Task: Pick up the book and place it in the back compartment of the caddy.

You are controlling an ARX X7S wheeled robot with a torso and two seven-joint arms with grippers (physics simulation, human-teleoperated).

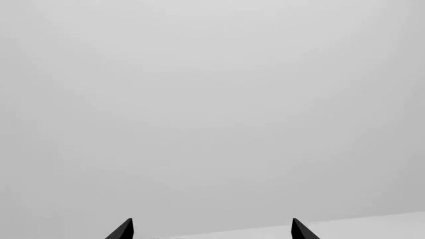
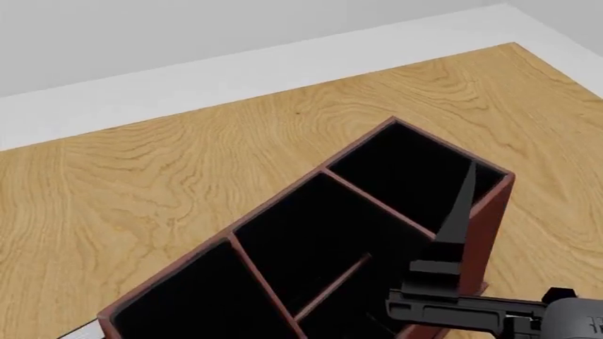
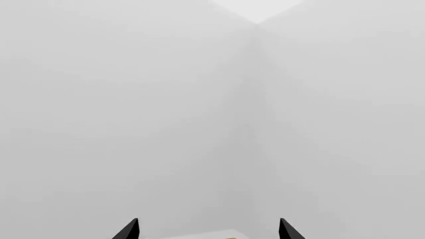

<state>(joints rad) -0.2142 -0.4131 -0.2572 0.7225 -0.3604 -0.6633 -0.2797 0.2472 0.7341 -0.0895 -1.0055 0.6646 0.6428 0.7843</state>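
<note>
Right gripper (image 3: 207,230): jaws spread, nothing between them; faces a pale grey room corner. One black finger (image 2: 460,212) stands over the caddy's long wall.
Left gripper (image 1: 212,230): jaws spread, empty, facing a blank grey wall (image 1: 212,99).
Floor (image 2: 236,70): light grey strip, well beyond the right gripper.
Table (image 2: 188,169): wood grain, beneath and beyond the right gripper.
Caddy (image 2: 490,233): dark red box with a black interior, lying diagonally on the table, directly under the right gripper.
Partitions (image 2: 377,201): thin red strips dividing the caddy into compartments.
</note>
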